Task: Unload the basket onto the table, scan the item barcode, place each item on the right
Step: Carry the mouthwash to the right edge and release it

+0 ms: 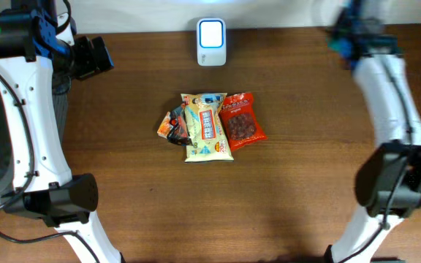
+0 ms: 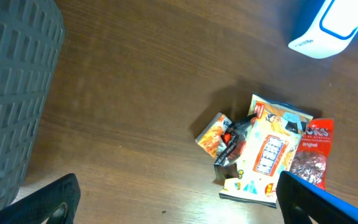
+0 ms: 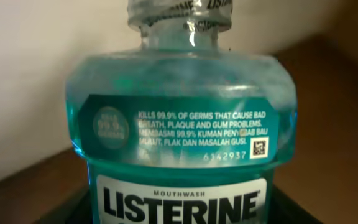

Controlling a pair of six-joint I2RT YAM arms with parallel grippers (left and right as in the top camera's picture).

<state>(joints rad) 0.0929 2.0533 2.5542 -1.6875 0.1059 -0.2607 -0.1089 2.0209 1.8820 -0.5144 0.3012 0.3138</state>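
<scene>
A teal Listerine mouthwash bottle (image 3: 179,124) fills the right wrist view, label toward the camera, with a small square code on its shoulder band. My right gripper (image 3: 182,214) is shut on it, dark fingers just showing at both lower sides. Overhead, that gripper (image 1: 349,36) holds the bottle (image 1: 340,45) blurred at the back right, to the right of the white scanner (image 1: 211,42) with its lit window. My left gripper (image 1: 93,57) hangs at the back left, open and empty; both its fingers (image 2: 55,202) frame bare table and snack packs, with the scanner (image 2: 331,28) at top right.
A pile of snack packs lies mid-table: a yellow-white pack (image 1: 207,128), a red pack (image 1: 242,120) and a small orange pack (image 1: 170,126). A grey slatted basket (image 2: 11,93) stands on the table's left side.
</scene>
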